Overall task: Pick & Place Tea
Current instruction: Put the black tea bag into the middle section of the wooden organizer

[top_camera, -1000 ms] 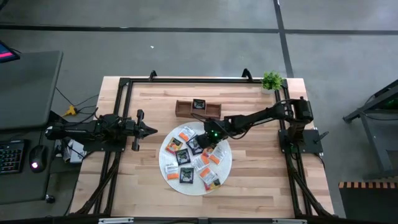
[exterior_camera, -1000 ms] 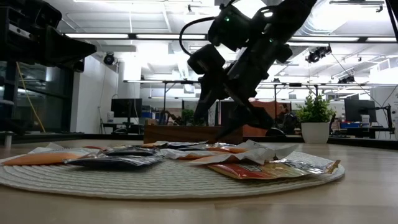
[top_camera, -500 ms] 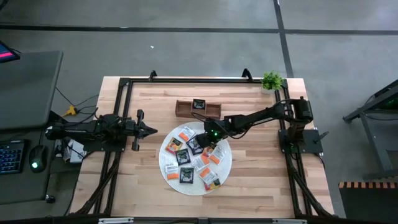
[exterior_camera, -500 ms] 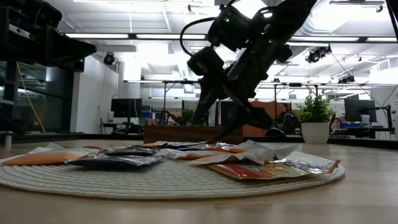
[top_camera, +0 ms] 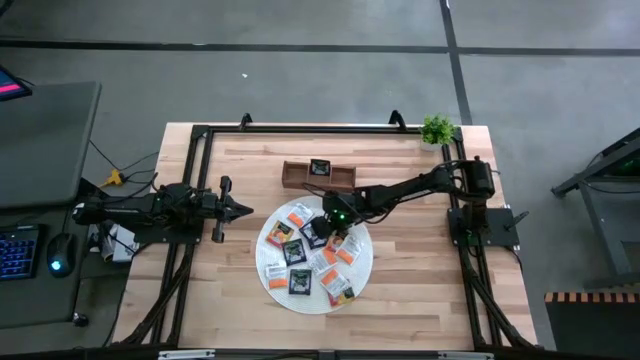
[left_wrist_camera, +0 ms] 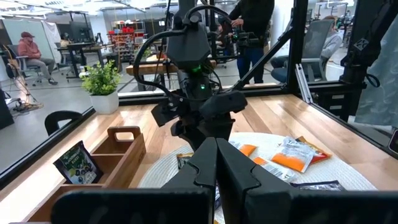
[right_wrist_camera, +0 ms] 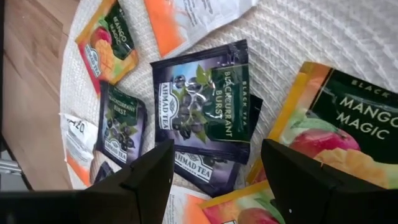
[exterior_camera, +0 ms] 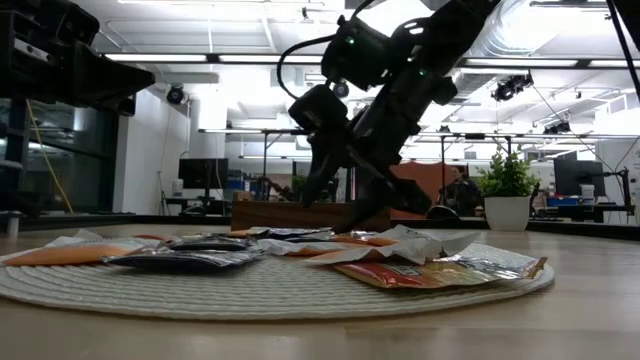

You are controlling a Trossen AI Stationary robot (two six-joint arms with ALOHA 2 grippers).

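Note:
Several tea sachets, black, orange and white, lie flat on the round white mat (top_camera: pixel 366 262). My right gripper (top_camera: pixel 322 229) hangs open just above the mat's far side, slanting down. Its fingers stand on either side of a black blackcurrant sachet (right_wrist_camera: pixel 202 102) that lies on another black one, and they touch nothing. In the low view the right gripper (exterior_camera: pixel 345 205) is a little above the pile. One dark sachet (top_camera: pixel 320 168) stands in the brown wooden tray (top_camera: pixel 296 176). My left gripper (top_camera: pixel 245 209) waits shut and level at the table's left.
The wooden tray stands just beyond the mat, toward the far edge. A small potted plant (top_camera: pixel 437 130) is at the far right corner. Black frame rails run along the table's left, far and right sides. Bare wood lies near the mat's left and right.
My right gripper has sunk a little toward the black sachets and crept toward the table's left, staying open. The sachets have not moved.

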